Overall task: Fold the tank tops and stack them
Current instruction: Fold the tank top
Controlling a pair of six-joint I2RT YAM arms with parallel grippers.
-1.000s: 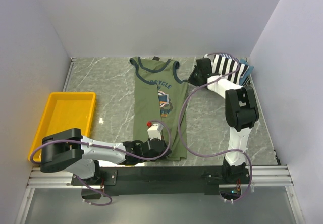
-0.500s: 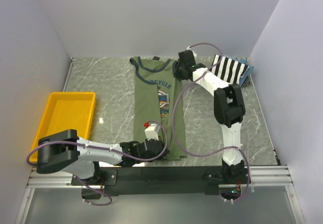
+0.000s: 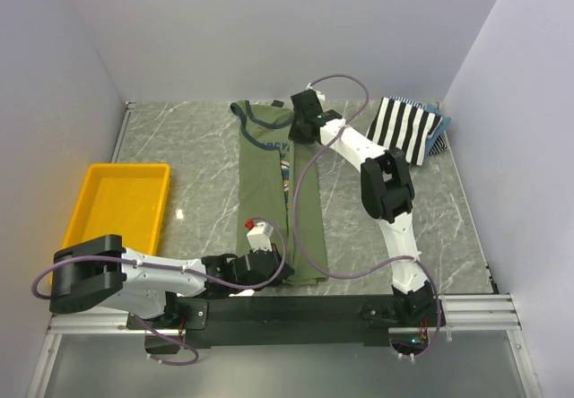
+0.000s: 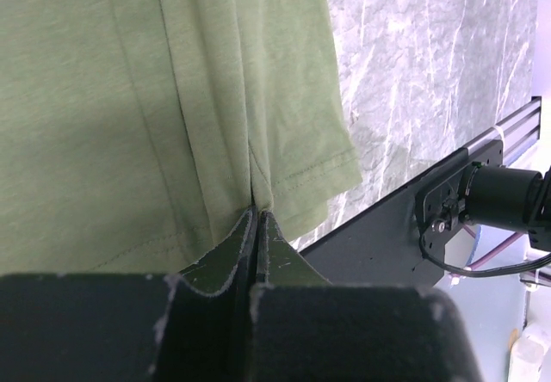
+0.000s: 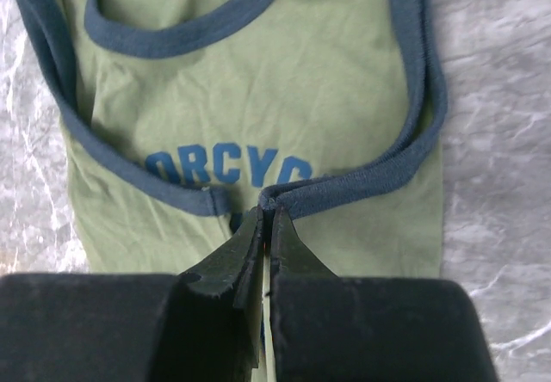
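The olive-green tank top with navy trim lies lengthwise on the table, its right side folded over toward the left. My right gripper is shut on its navy armhole trim beside the blue chest letters. My left gripper is shut on the bottom hem of the same top, near the table's front edge. The black-and-white striped tank top lies folded at the back right, away from both grippers.
A yellow plastic tray sits at the left. The black mounting rail runs along the front edge, and it also shows in the left wrist view. Purple cables loop over the green top. Grey walls close in the sides and back.
My right gripper has moved left from the striped top's side across the green top, dragging its right armhole edge over. My left gripper has barely moved and still holds the hem.
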